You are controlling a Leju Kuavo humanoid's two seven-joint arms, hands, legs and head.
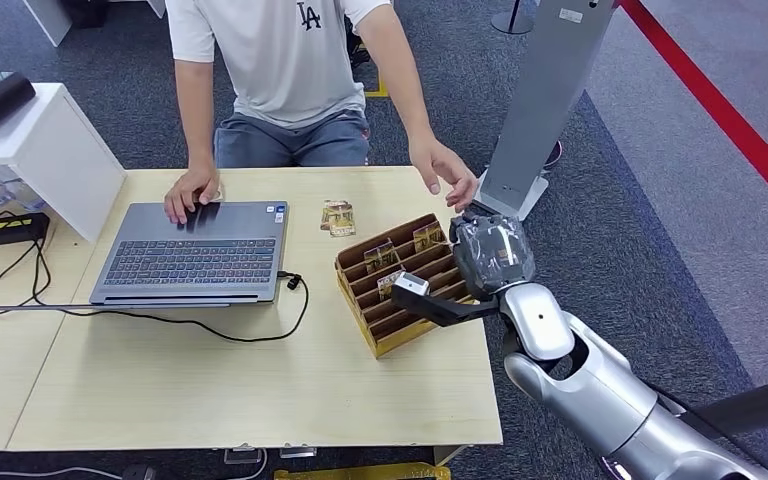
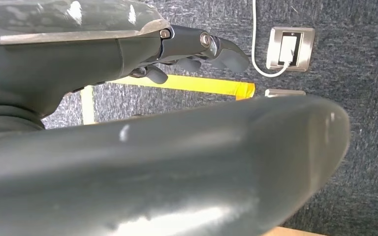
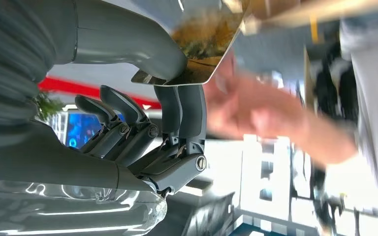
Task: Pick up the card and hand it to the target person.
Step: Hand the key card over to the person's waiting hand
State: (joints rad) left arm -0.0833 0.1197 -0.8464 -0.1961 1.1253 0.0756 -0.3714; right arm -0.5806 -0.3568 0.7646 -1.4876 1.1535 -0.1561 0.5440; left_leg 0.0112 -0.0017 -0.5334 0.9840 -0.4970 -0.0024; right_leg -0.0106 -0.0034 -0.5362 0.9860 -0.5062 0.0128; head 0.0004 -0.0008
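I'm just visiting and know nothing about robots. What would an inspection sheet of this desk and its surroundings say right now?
Surface: pale wooden table, a second table butted against its left side.
Job's things: card pinched in the right hand; person's hand reaching toward it; wooden card rack with more cards; loose cards beside it.
Clutter: open laptop, person's other hand on it; white box.
Hands: right hand raised over the rack; left hand hanging above the carpet, holding nothing.
Cables: black cable from the laptop; white lead into a floor socket.
Surroundings: grey carpet, red barrier belt, grey stand.
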